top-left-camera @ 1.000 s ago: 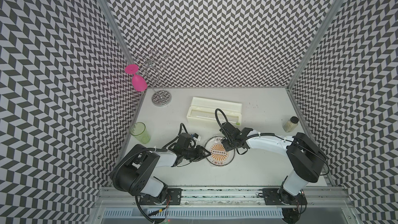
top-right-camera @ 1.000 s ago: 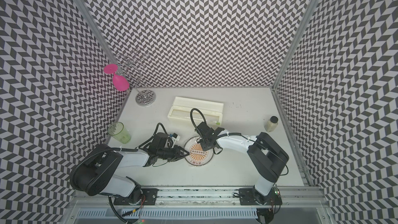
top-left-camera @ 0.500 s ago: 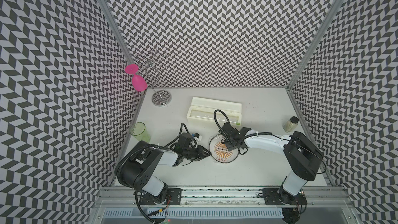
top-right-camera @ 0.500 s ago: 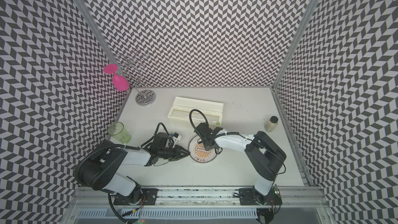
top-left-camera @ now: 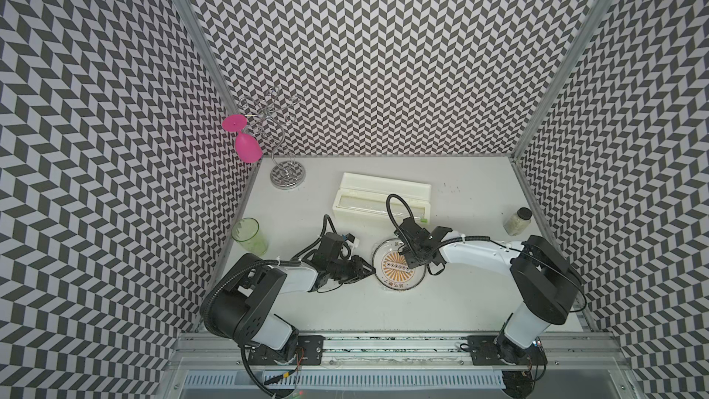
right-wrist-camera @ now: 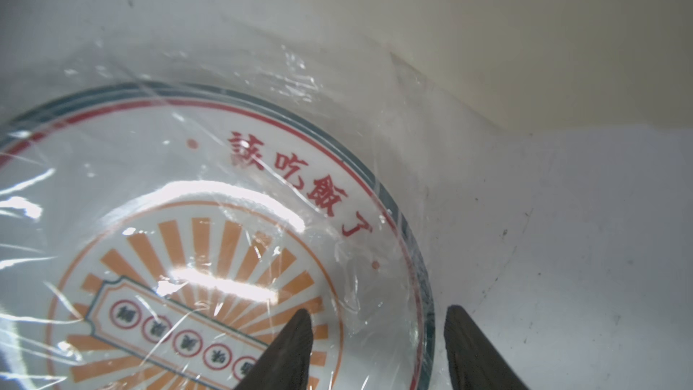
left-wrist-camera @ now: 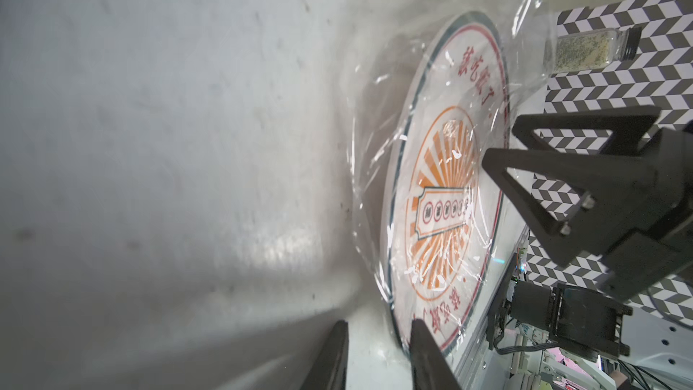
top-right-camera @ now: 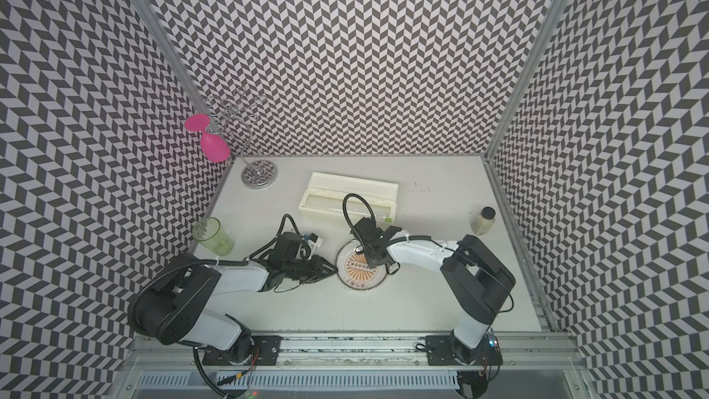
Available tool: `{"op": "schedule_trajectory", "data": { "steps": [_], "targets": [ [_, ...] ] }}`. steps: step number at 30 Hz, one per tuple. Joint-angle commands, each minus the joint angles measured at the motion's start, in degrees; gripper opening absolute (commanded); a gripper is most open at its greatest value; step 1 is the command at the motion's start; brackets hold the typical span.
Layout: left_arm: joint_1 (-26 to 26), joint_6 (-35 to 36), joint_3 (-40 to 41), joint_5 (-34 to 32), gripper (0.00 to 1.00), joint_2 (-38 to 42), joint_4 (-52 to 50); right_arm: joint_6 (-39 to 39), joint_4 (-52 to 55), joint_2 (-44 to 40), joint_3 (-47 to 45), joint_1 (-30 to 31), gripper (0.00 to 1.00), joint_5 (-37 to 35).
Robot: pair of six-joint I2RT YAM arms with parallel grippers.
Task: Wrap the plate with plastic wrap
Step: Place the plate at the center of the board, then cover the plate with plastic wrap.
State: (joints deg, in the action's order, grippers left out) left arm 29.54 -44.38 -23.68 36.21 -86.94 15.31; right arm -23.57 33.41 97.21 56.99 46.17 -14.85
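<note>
The white plate (top-left-camera: 395, 278) (top-right-camera: 358, 280) with its orange sunburst lies on the table in both top views, and crinkly plastic wrap (left-wrist-camera: 375, 166) (right-wrist-camera: 300, 80) is draped over it and spills past the rim. My left gripper (top-left-camera: 368, 268) (left-wrist-camera: 378, 335) lies low at the plate's (left-wrist-camera: 442, 136) left rim. Its jaws are slightly apart, one finger (left-wrist-camera: 423, 350) over the rim and one on the table side. My right gripper (top-left-camera: 413, 259) (right-wrist-camera: 378, 317) hangs over the plate's (right-wrist-camera: 225, 189) right side, open, its fingers straddling the wrapped rim.
The cream dispenser box (top-left-camera: 383, 201) lies just behind the plate. A green cup (top-left-camera: 249, 236) stands at the left, a spice jar (top-left-camera: 518, 220) at the right, and a wire rack (top-left-camera: 287, 174) with a pink glass (top-left-camera: 247, 147) in the back left corner.
The right gripper's jaws have spread wider and it has slid a little to the right over the plate. The left gripper stays at the plate's left rim.
</note>
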Motion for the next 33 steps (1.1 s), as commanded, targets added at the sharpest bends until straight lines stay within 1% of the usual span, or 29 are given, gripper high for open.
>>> {"op": "schedule_trajectory", "data": {
  "steps": [1,4,7,9,11,15,16,18,20,22,25,28,30,32,33],
  "targets": [
    [1.1,1.8,-1.5,-3.1,0.3,-2.9,-2.9,-0.7,-2.6,-0.8,-1.4,-0.5,0.58,3.4],
    [2.1,2.4,-2.4,-3.7,0.26,-4.9,-2.7,-1.1,-3.5,-1.2,-2.8,-0.8,0.58,5.3],
    [2.3,2.3,-2.0,-3.4,0.16,-6.8,-1.3,-1.5,-5.8,-2.0,-5.0,-1.8,0.58,8.4],
    [2.3,2.3,-1.3,-3.5,0.11,-7.5,-0.6,-1.3,-8.4,-2.7,-6.9,-3.0,0.57,12.5],
    [2.3,2.4,-0.5,-3.5,0.05,-8.0,-0.1,-1.6,-11.8,-4.1,-9.2,-4.6,0.56,19.0],
    [2.4,2.1,0.5,-3.5,0.02,-8.6,0.9,-3.3,-21.6,-9.3,-15.4,-8.7,0.56,34.8],
    [2.5,2.0,0.7,-3.4,0.01,-8.6,1.2,-4.4,-25.2,-11.0,-17.5,-10.2,0.57,39.5],
    [2.7,1.8,0.9,-3.3,0.0,-8.7,1.4,-7.4,-31.5,-13.5,-21.0,-12.4,0.56,46.4],
    [2.8,1.6,1.3,-3.1,0.0,-8.8,1.9,-10.5,-37.5,-14.8,-24.0,-13.6,0.51,50.9],
    [2.9,1.5,1.5,-3.0,0.0,-8.9,2.3,-13.6,-44.2,-14.8,-26.4,-14.0,0.41,54.7],
    [2.9,1.5,1.3,-3.0,0.0,-8.7,2.0,-17.9,-51.3,-14.0,-29.5,-14.4,0.27,57.1],
    [2.8,1.4,1.2,-3.1,0.0,-7.9,1.7,-22.9,-59.5,-14.1,-33.2,-15.3,0.16,59.7],
    [2.7,1.4,1.3,-3.4,0.0,-7.5,1.5,-24.2,-61.6,-14.2,-34.4,-15.5,0.12,59.9],
    [2.5,1.4,1.2,-3.5,0.0,-7.6,1.5,-24.1,-61.2,-13.9,-34.7,-15.6,0.07,59.8],
    [2.3,1.6,1.1,-3.5,0.0,-7.8,1.4,-24.3,-61.2,-13.7,-34.9,-15.6,0.06,59.7]
  ]
}}
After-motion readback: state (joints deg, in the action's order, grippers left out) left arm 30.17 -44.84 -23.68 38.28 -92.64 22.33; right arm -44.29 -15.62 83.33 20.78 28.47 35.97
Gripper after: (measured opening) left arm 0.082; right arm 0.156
